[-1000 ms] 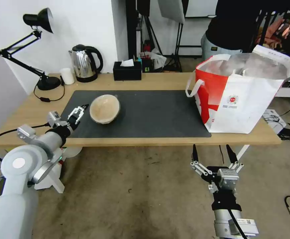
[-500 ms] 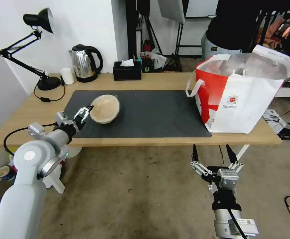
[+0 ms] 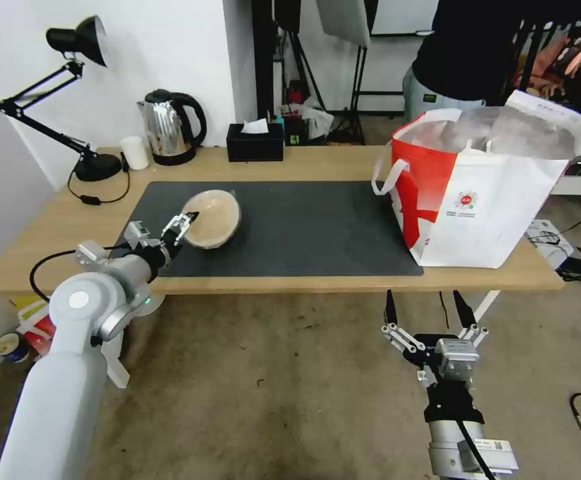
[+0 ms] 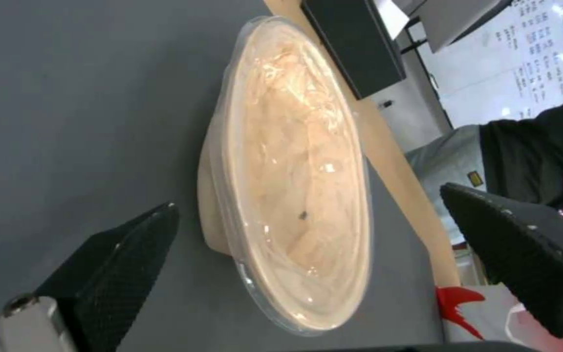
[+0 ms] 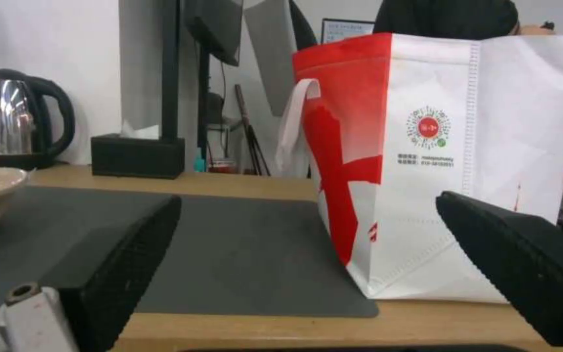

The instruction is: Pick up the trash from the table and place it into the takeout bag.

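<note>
- While our left gripper [image 3: 185, 223] reaches over the dark grey mat [image 3: 304, 230], its jaws are spread wide, one on each side of the near rim of the tan bowl [image 3: 212, 217], not squeezing it.
- We see the tan bowl [image 4: 294, 176] sitting on the mat, and a clear lid covers it.
- We keep our right gripper [image 3: 429, 308] low in front of the bench [image 3: 330, 161], off the mat's near right corner, pointing forward with its jaws wide and holding nothing.
- We see the takeout bag [image 3: 484, 193] standing open on the bench, with its bottom over the mat's right edge.
- Behind the mat stand a black tissue box [image 3: 255, 142], a kettle [image 3: 169, 127], a small white cup [image 3: 134, 153] and a black lamp [image 3: 77, 93].
</note>
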Motion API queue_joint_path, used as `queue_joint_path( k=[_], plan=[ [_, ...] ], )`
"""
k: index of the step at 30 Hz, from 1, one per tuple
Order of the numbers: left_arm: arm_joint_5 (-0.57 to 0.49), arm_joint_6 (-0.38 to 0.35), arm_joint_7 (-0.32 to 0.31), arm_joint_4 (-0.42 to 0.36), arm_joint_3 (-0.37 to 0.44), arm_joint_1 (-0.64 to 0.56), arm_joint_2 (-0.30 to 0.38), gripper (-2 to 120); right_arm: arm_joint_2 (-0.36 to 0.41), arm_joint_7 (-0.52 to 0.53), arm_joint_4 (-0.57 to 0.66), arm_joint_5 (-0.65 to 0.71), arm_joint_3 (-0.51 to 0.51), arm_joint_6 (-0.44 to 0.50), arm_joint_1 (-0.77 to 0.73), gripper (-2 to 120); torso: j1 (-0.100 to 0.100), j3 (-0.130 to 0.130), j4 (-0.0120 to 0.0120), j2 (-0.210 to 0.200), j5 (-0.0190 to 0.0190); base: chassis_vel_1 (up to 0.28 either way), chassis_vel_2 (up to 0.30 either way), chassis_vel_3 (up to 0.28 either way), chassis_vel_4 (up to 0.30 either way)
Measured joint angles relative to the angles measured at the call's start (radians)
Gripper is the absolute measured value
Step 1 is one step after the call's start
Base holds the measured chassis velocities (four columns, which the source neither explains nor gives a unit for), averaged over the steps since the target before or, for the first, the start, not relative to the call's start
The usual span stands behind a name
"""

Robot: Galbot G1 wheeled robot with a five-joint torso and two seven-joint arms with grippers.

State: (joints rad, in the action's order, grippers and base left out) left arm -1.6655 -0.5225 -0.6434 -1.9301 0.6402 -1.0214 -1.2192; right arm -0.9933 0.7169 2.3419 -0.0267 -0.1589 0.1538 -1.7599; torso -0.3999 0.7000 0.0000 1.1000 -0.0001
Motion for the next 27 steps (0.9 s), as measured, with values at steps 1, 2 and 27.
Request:
queue_joint_path(
  k=[1,2,27],
  plan=[
    [0.0,0.0,0.001,0.004,0.0,0.0,0.0,100,0.0,0.0,0.0,0.0,0.0,0.0,0.0,100,0.0,0.0,0.0,0.0,0.0,0.0,0.0,0.0,0.0],
    [0.0,0.0,0.003,0.009,0.0,0.0,0.0,100,0.0,0.0,0.0,0.0,0.0,0.0,0.0,100,0.0,0.0,0.0,0.0,0.0,0.0,0.0,0.0,0.0],
    [0.016,0.001,0.01,0.083,-0.037,0.041,-0.007,100,0.0,0.0,0.0,0.0,0.0,0.0,0.0,100,0.0,0.0,0.0,0.0,0.0001,0.0,0.0,0.0,0.0]
  ],
)
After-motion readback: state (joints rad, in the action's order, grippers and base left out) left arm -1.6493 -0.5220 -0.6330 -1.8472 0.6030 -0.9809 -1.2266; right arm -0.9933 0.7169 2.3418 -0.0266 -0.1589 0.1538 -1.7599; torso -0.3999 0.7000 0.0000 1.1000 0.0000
